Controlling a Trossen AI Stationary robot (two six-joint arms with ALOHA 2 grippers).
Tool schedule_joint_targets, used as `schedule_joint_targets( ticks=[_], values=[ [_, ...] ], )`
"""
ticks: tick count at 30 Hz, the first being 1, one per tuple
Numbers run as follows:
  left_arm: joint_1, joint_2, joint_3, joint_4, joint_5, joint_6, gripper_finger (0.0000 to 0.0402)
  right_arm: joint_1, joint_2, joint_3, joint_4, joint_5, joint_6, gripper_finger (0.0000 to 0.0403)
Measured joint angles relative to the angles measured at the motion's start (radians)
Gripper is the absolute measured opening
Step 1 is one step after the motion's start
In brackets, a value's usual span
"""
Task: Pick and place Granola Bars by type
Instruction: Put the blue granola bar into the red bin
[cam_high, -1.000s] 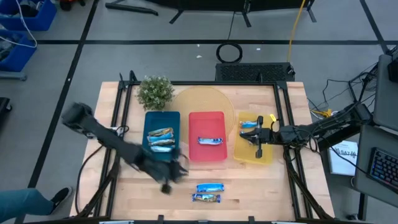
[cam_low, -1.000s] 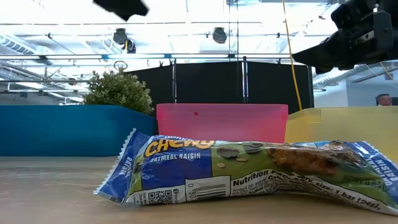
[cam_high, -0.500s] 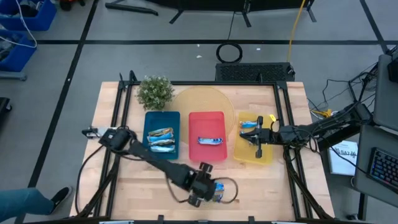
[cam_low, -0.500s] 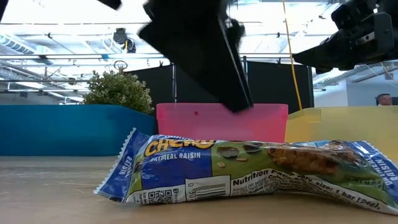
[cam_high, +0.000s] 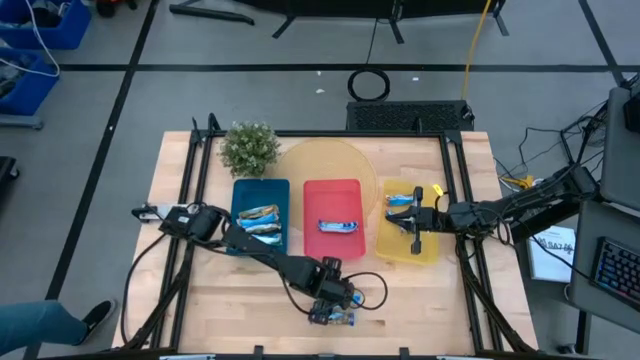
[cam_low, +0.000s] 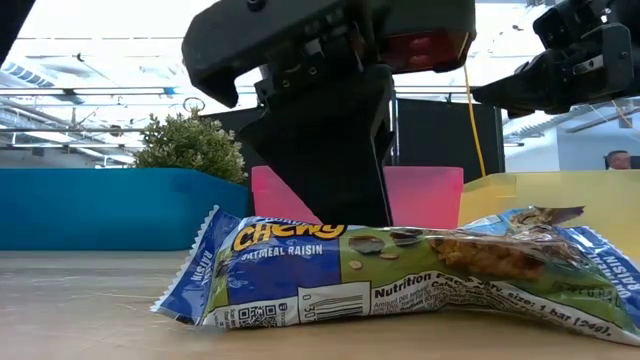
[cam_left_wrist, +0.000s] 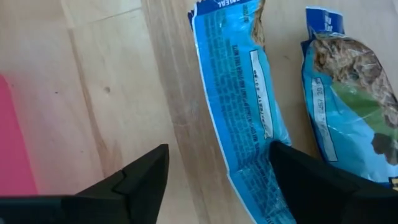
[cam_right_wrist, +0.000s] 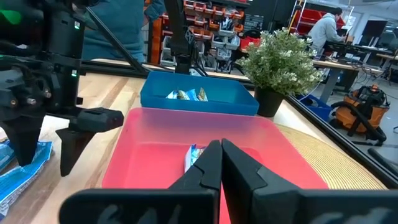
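Note:
Two loose Granola Bars in blue wrappers lie on the wood near the front edge: one face down (cam_left_wrist: 242, 106), and the nearer "Chewy" bar (cam_low: 400, 270) (cam_left_wrist: 348, 112) beside it. My left gripper (cam_left_wrist: 217, 155) (cam_high: 327, 303) stands open and low over the face-down bar, one finger over bare wood, the other over the bar's end. About three bars (cam_high: 258, 222) lie in the blue tray (cam_high: 240, 190), one (cam_high: 337, 226) in the red tray (cam_high: 332, 188), one (cam_high: 400, 198) in the yellow tray (cam_high: 408, 252). My right gripper (cam_right_wrist: 221, 155) (cam_high: 393, 213) waits shut over the yellow tray. My left gripper comes from above, its fingers lying across the face-down bar's end (cam_left_wrist: 261, 168). One finger (cam_left_wrist: 311, 180) covers that end, and in the low view the nearer bar hides the fingertips. I cannot tell whether they touch the wrapper.
A potted plant (cam_high: 250, 148) stands behind the blue tray, and a round woven mat (cam_high: 320, 160) lies behind the red one. Black frame rails (cam_high: 190, 200) run along the table's sides. Bare wood lies left of the loose bars. A person (cam_right_wrist: 323, 28) is far off in the room.
My left gripper has swung from beside the blue tray toward the table's right and near edge, then come down over the two loose bars. One end of the face-down bar has tipped up; the nearer bar has stayed where it was.

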Motion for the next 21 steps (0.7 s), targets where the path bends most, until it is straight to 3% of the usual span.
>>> schedule_joint_targets(
  ticks=[4, 13, 21],
  values=[
    [-0.001, 0.001, 0.0, -0.012, 0.002, -0.009, 0.025, 0.0, 0.0, 0.0, 0.0, 0.0, 0.002, 0.0],
    [0.002, -0.004, 0.0, -0.16, -0.008, 0.031, 0.0131, 0.0, 0.0, 0.0, 0.0, 0.0, 0.0, 0.0],
    [0.002, -0.014, -0.003, -0.18, 0.021, 0.092, 0.0108, 0.0, 0.0, 0.0, 0.0, 0.0, -0.002, 0.0]
  ],
)
